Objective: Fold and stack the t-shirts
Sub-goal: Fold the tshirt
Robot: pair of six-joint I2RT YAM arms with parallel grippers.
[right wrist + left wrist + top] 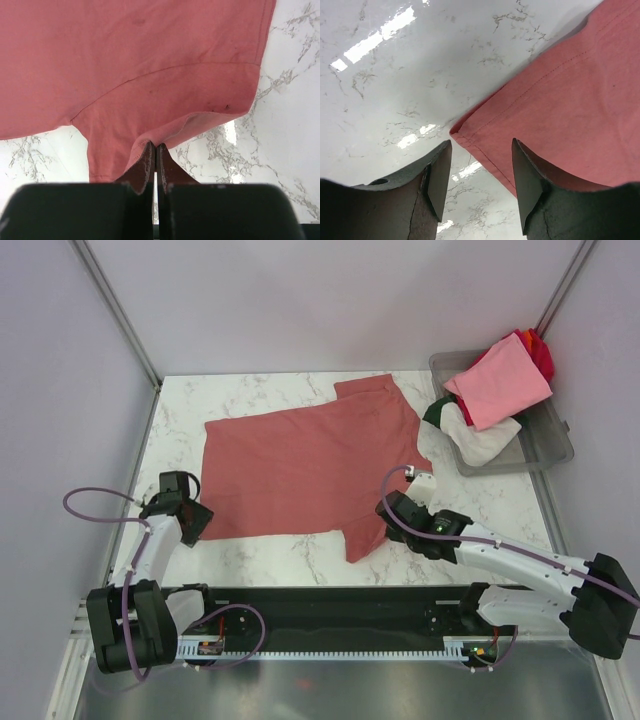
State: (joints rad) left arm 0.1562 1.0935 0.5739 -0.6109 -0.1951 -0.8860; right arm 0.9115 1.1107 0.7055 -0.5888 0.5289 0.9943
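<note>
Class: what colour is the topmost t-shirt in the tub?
Light pink; the t-shirt shows best in the top external view.

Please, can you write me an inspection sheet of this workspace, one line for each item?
Surface: white marble table, glossy.
Job's things: brick-red shirt spread out on the table; pink shirt, red shirt, white shirt and green shirt piled in the tub.
Clutter: clear grey tub at the far right; nothing else seen.
Grippers: left gripper open, jaws astride the brick-red shirt's near left corner; right gripper shut on its near sleeve hem.
Cables: purple cables loop beside both arms.
Surroundings: pale walls, metal frame posts.
</note>
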